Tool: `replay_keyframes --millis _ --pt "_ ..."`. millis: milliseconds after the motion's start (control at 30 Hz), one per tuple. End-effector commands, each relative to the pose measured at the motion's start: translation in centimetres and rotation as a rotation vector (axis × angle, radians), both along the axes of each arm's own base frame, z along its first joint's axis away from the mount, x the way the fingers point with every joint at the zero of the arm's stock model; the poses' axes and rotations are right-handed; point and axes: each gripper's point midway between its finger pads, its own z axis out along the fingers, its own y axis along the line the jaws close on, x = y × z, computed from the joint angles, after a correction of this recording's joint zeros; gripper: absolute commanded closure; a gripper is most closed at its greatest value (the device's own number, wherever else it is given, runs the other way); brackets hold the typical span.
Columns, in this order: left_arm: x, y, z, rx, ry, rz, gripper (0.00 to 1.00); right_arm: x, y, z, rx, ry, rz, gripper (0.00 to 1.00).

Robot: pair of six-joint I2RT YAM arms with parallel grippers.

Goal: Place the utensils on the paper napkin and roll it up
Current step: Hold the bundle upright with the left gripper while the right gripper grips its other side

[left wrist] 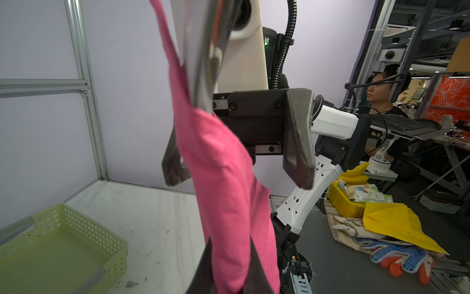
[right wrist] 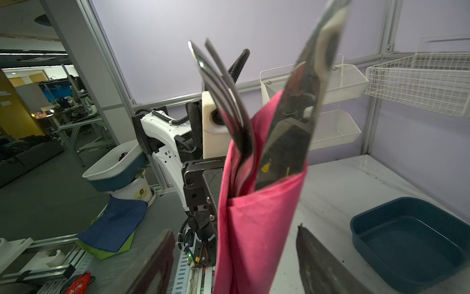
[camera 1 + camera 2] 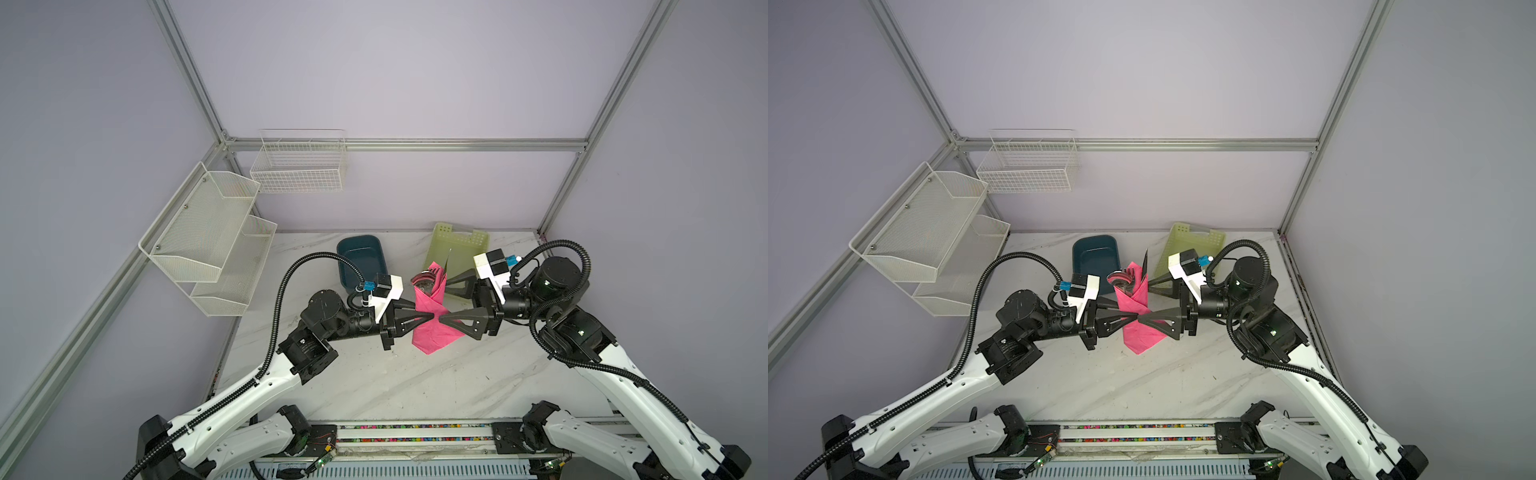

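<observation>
Paper napkin (image 3: 432, 332) (image 3: 1140, 336) is rolled into a pink bundle around the utensils (image 3: 429, 279) and stands roughly upright in the air over the middle of the table (image 3: 395, 382); cannot tell if its lower end touches the table. Left tool (image 3: 426, 315) (image 3: 1130, 318) comes in from the left and is pinched narrow on the roll at mid-height, holding it. In the left wrist view the pink paper (image 1: 223, 178) runs down between the two dark fingers (image 1: 203, 269). Right tool (image 3: 444, 301) (image 3: 1144, 303) faces it from the right with jaws wide, one finger on each side of the roll. In the right wrist view both fingers (image 2: 320, 257) stand clear of the paper (image 2: 254, 229), gaps visible. Shiny heads stick out of the top of the roll: fork (image 2: 223, 96) tines and knife (image 2: 300, 114) blade clear in the right wrist view, spoon (image 3: 424, 286) bowl seen in a top view. Handles are hidden inside the roll. Teal tub (image 3: 361, 257) (image 2: 407, 241) sits on the table behind and left of the roll, pale green basket (image 3: 461, 249) (image 1: 58, 241) behind and right.
</observation>
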Motion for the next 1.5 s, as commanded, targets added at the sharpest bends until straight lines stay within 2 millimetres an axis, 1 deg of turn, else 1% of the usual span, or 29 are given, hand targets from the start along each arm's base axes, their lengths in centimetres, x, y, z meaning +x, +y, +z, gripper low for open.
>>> replay_keyframes --millis 0,200,433,533,700,967,1067,1267,1467 --pt "-1.3 1.8 7.5 -0.14 -0.172 0.039 1.0 -0.8 0.8 0.2 -0.008 -0.05 0.034 0.23" --pt "-1.5 2.0 7.7 -0.141 -0.171 0.037 1.0 0.0 1.9 0.3 -0.011 -0.046 0.027 0.23" --pt "-1.2 2.2 7.7 -0.135 -0.161 0.059 1.0 -0.9 2.7 0.2 -0.02 -0.04 0.082 0.27" --pt "-1.0 2.3 7.7 -0.135 -0.156 0.079 1.0 -1.2 2.7 0.2 -0.025 -0.046 0.087 0.31" --pt "-0.8 2.7 7.8 -0.143 -0.152 0.105 1.0 -1.2 2.6 0.2 -0.033 -0.044 0.07 0.39" --pt "-1.1 3.1 8.0 -0.149 -0.162 0.106 1.0 0.3 2.2 0.2 -0.053 -0.042 -0.053 0.47" --pt "-1.1 3.3 8.1 -0.154 -0.165 0.115 1.0 0.6 1.9 0.1 -0.061 -0.042 -0.081 0.5" --pt "-1.1 3.5 8.2 -0.157 -0.17 0.129 1.0 0.3 1.8 0.1 -0.062 -0.045 -0.077 0.57" --pt "-1.1 3.7 8.3 -0.163 -0.171 0.139 1.0 0.0 1.6 0.1 -0.061 -0.051 -0.072 0.67"
